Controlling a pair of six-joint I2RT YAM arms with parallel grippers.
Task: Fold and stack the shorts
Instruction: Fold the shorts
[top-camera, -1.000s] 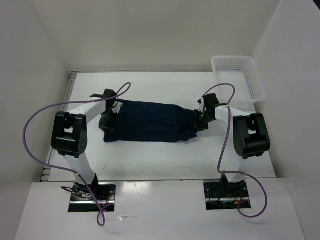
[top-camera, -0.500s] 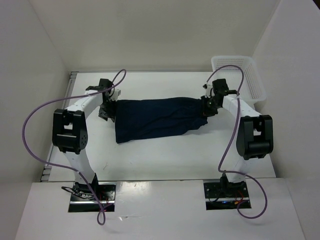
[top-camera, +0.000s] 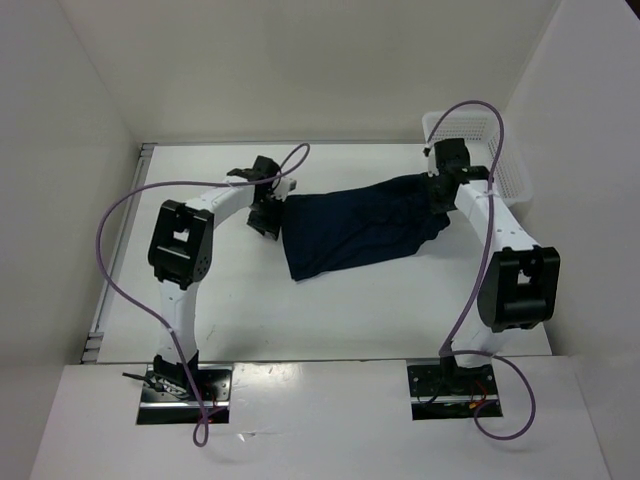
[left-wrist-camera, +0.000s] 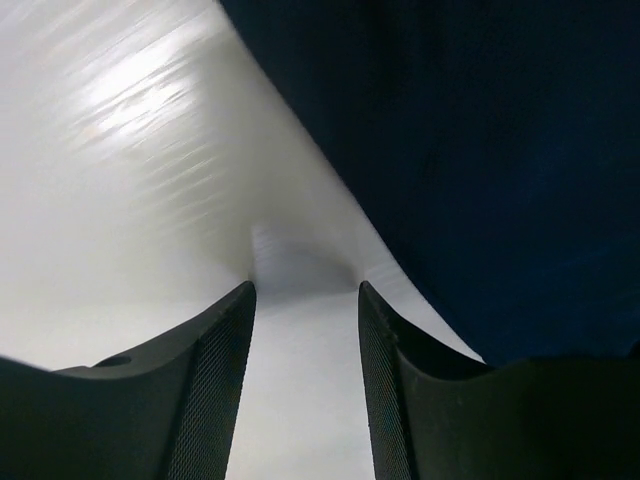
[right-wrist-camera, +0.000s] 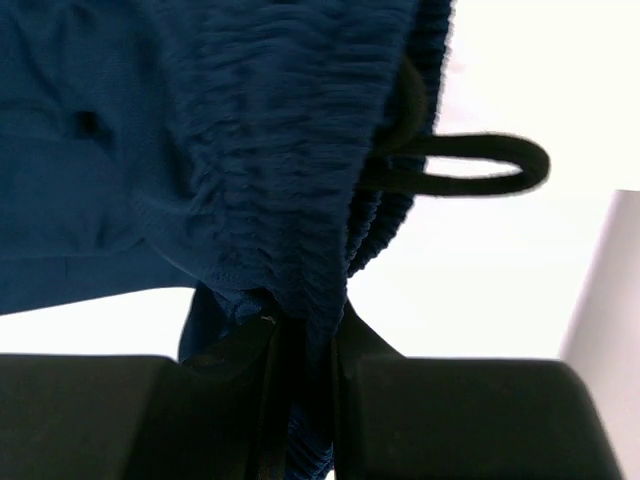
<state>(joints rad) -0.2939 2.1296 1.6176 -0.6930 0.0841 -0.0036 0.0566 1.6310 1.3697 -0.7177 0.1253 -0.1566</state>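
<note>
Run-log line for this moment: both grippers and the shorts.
left gripper: open, empty, beside shorts | right gripper: shut on waistband | shorts: outside basket

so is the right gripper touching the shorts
Touching. The right wrist view shows the right gripper shut on the shorts, with the gathered waistband pinched between its jaws.

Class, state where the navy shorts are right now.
In the top view the shorts stretch centrally between the left pincer and the right pincer, which grips their waistband beside the white mesh basket.
</note>
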